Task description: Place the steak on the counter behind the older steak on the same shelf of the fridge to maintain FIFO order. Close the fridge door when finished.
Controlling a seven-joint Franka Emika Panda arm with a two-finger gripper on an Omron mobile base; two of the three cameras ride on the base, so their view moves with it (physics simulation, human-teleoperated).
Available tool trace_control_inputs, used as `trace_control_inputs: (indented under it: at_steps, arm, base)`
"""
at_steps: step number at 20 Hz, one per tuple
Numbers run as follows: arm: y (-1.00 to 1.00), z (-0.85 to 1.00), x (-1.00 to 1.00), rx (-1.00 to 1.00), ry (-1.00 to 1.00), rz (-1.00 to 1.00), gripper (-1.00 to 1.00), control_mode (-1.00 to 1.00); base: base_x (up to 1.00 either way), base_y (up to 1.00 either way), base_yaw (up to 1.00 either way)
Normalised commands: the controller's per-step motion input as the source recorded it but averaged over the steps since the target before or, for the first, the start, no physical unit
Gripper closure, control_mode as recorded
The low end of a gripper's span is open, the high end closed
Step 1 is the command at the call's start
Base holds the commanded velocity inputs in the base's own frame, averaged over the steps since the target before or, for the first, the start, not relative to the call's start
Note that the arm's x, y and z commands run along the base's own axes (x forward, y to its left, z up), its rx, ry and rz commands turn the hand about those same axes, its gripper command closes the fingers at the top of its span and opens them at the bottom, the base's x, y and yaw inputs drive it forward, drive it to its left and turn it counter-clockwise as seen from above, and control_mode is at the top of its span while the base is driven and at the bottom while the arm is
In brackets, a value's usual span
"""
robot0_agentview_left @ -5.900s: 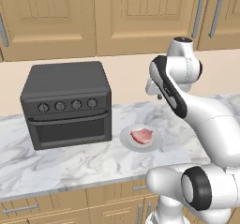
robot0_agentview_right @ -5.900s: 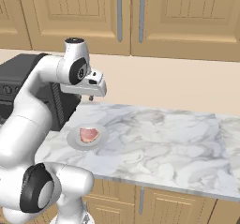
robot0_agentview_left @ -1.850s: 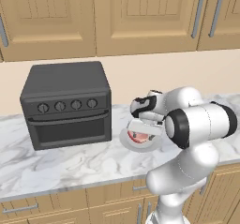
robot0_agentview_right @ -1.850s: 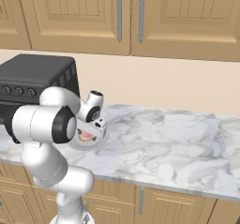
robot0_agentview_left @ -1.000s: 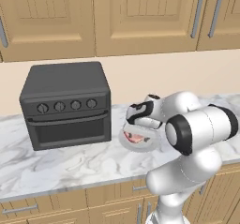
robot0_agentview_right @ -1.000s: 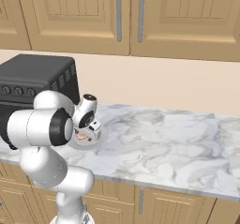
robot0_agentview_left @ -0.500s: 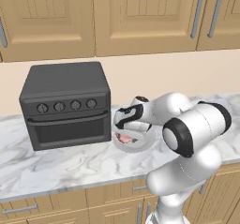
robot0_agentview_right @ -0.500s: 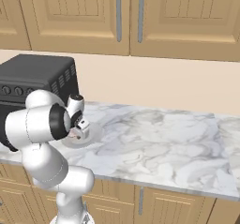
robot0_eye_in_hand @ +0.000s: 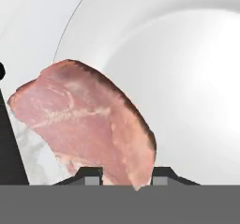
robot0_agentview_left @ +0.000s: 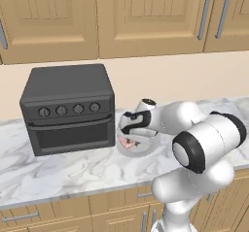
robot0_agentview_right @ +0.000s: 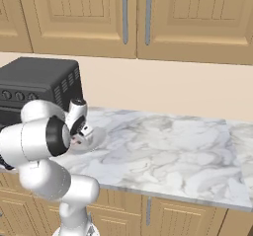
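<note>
Pink-red against white: pinching the small raw slab of steak (robot0_eye_in_hand: 89, 120), paler fat along one edge, over the round white plate (robot0_eye_in_hand: 187, 73). Holding the end effector (robot0_eye_in_hand: 126, 175) narrowly closed, one dark fingertip (robot0_eye_in_hand: 92, 174) pressing each flank of the meat, with no gap showing on either side. Judging this as the grasp step of the pick, right at the beginning of the job.

Keeping the steak low at the plate on the white-and-grey marbled stone tabletop (robot0_agentview_left: 63, 168), just beside the dark grey boxy toaster oven (robot0_agentview_left: 68, 107). Leaving nearly everything undone: lifting, carrying to the fridge, setting the meat behind the older piece on the same shelf, shutting the door.

Getting the grip itself from the hand view alone, including the steak tilting up off the plate at one end. Seeing from the left base view just a sliver of pink (robot0_agentview_left: 128, 142) under the end effector (robot0_agentview_left: 129, 138) and the plate's rim (robot0_agentview_left: 138, 152). Gaining from the right base view the long bare run of tabletop (robot0_agentview_right: 163, 146) to the right, with the end effector (robot0_agentview_right: 81, 138) tucked behind the arm.
</note>
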Motion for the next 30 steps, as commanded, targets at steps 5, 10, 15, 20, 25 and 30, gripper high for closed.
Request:
trace_control_inputs:
  at_steps: [5,10,15,20,25,30]
  arm:
    - [0.00,0.65,-0.43,0.00,-0.06,-0.10,1.00,-1.00]
    - [-0.02,0.62,-0.28,0.00,-0.03,-0.09,1.00,-1.00]
    - [-0.12,0.51,-0.62,0.00,-0.11,-0.09,1.00,-1.00]
    - [-0.15,0.10,-1.00,0.01,-0.25,-0.09,1.00,-1.00]
    - [-0.10,0.09,-0.96,0.09,-0.27,-0.13,1.00,-1.00]
    - [-0.16,0.89,-0.72,0.19,-0.15,-0.10,1.00,-1.00]
  base:
    - [0.00,0.00,0.00]
    - [0.00,0.00,0.00]
    - [0.00,0.00,0.00]
    - [0.00,0.00,0.00]
    - [0.00,0.00,0.00]
    - [0.00,0.00,0.00]
